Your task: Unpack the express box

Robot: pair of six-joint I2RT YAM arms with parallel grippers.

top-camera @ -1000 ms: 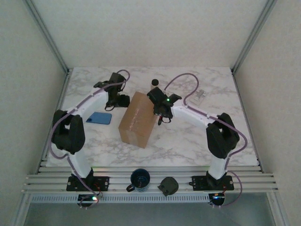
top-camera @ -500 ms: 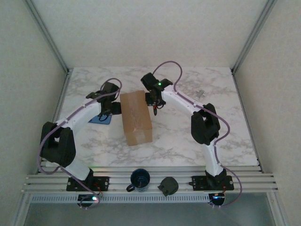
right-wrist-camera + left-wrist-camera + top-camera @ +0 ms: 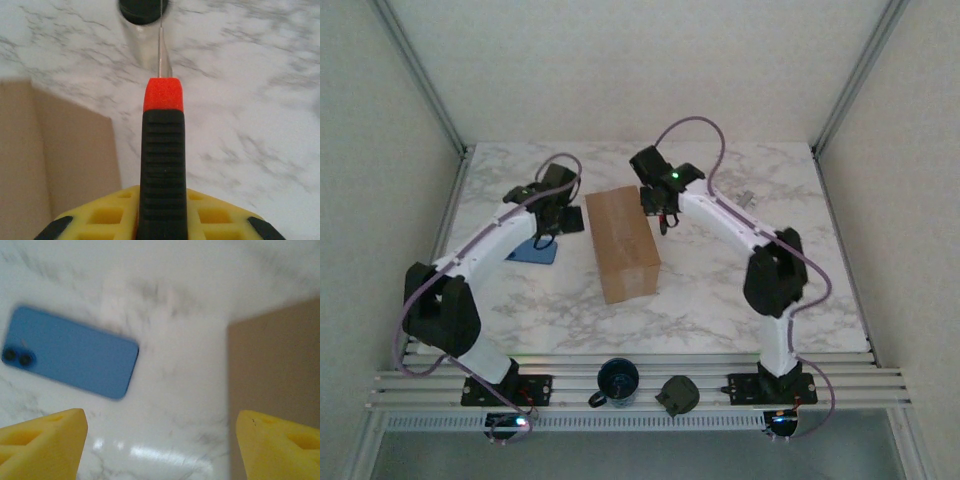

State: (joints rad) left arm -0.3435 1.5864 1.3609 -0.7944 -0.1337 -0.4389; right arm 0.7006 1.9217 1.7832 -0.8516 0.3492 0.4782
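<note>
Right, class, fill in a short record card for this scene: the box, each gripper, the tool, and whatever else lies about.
express box: brown carton in the middle of the table, top looks closed
left gripper: open, empty, above bare table beside the box
right gripper: shut on the knife
knife: black handle, orange collar, thin blade out over the table beside the box
phone: blue, flat on the table, left of the box
cup: dark, on the near rail, in front of the box
</note>
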